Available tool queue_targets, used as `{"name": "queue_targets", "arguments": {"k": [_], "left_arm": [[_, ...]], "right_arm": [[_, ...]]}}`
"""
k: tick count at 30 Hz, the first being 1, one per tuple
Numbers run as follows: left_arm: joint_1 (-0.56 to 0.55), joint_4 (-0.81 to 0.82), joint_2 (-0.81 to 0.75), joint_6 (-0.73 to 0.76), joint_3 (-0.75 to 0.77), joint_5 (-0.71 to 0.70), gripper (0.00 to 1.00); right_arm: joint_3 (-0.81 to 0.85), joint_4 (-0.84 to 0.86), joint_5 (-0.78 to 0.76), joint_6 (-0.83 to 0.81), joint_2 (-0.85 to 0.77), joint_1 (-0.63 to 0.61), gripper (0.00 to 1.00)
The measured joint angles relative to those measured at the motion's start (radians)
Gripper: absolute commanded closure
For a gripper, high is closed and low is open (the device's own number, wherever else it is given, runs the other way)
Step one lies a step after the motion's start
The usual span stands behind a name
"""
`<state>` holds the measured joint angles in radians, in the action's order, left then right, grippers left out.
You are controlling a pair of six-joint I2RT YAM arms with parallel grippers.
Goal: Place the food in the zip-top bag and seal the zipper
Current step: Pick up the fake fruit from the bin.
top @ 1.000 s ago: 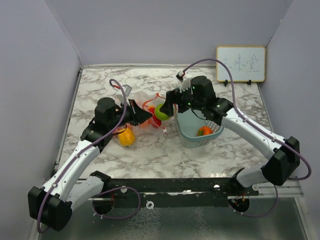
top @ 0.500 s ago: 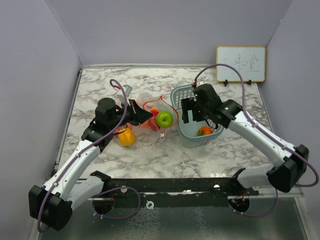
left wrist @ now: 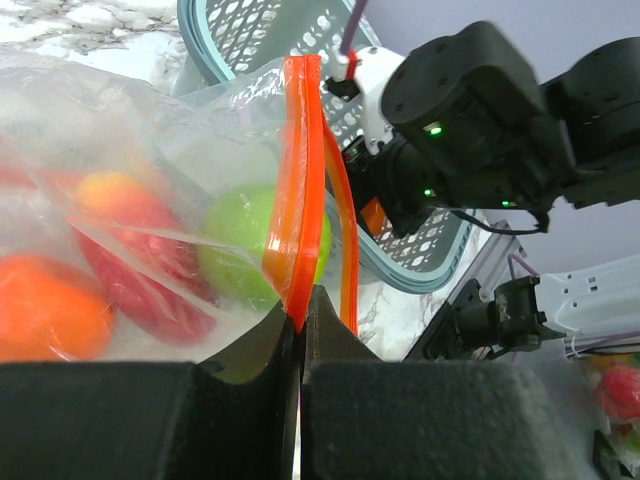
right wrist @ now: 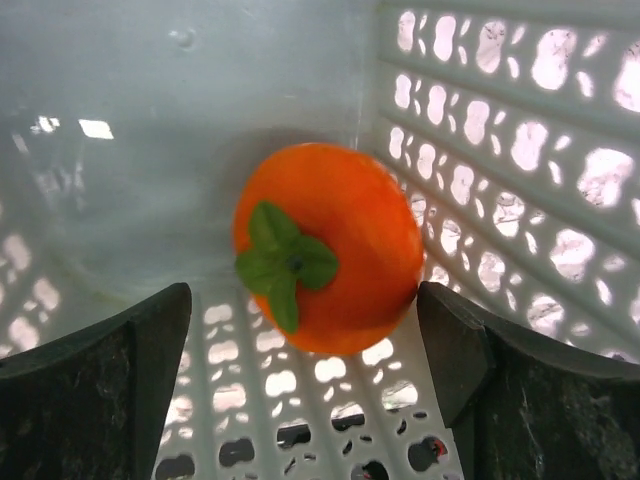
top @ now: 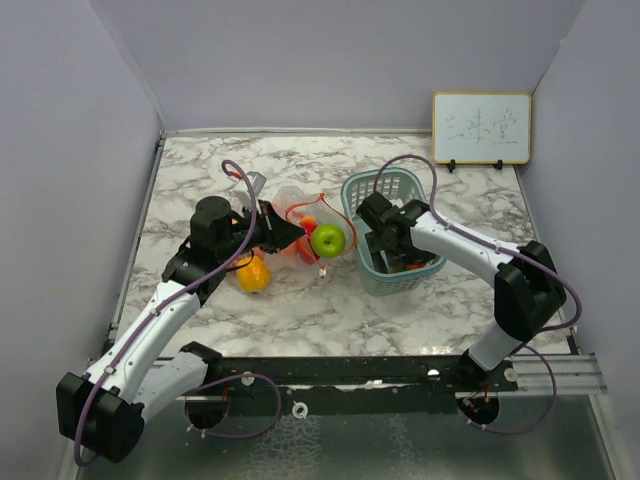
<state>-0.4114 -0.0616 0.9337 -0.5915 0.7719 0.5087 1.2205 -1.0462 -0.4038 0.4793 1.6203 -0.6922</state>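
Your left claw [left wrist: 300, 300] is pressed together on the zipper [left wrist: 297, 180], pinching the orange-red strip at the mouth of the zip-top bag [top: 295, 205]. The bag lies on the marble table [top: 300, 310] left of centre, just left of the teal basket [top: 365, 188], with its mouth turned toward the basket. The strip bows open into a loop, so the mouth is not sealed.

A green apple [top: 328, 240] sits right at the bag's mouth, inside the loop of the strip. Through the clear plastic, the left wrist view shows you a red piece [left wrist: 135, 250] and an orange piece [left wrist: 45, 310] deeper in the bag. A yellow-orange piece [top: 252, 272] lies inside the bag, on its near-left side, beside your left arm.

Your right claw [right wrist: 300, 380] is down inside the basket with its fingers [right wrist: 100, 385] spread wide apart, holding nothing. An orange fruit [right wrist: 325, 245] with a green leafy top rests on the basket floor between them. Its right side is against the lattice wall and very close to the right finger, though you cannot tell whether they touch.

A small whiteboard [top: 481, 128] stands at the far right edge of the table.
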Motion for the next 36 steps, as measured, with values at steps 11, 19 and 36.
{"name": "queue_targets", "arguments": {"k": [11,19,36], "left_arm": [[0.0,-0.015,0.0,0.018,0.0,0.0,1.0],[0.004,-0.031,0.001,0.023,0.002,0.0,1.0],[0.006,-0.03,0.015,-0.019,0.008,0.0,1.0]], "right_arm": [[-0.058,0.045,-0.025,-0.002,0.12,0.0,0.31],[-0.051,0.106,-0.02,-0.032,0.101,0.0,0.68],[-0.012,0.513,0.526,-0.212,-0.493,0.0,0.76]]}}
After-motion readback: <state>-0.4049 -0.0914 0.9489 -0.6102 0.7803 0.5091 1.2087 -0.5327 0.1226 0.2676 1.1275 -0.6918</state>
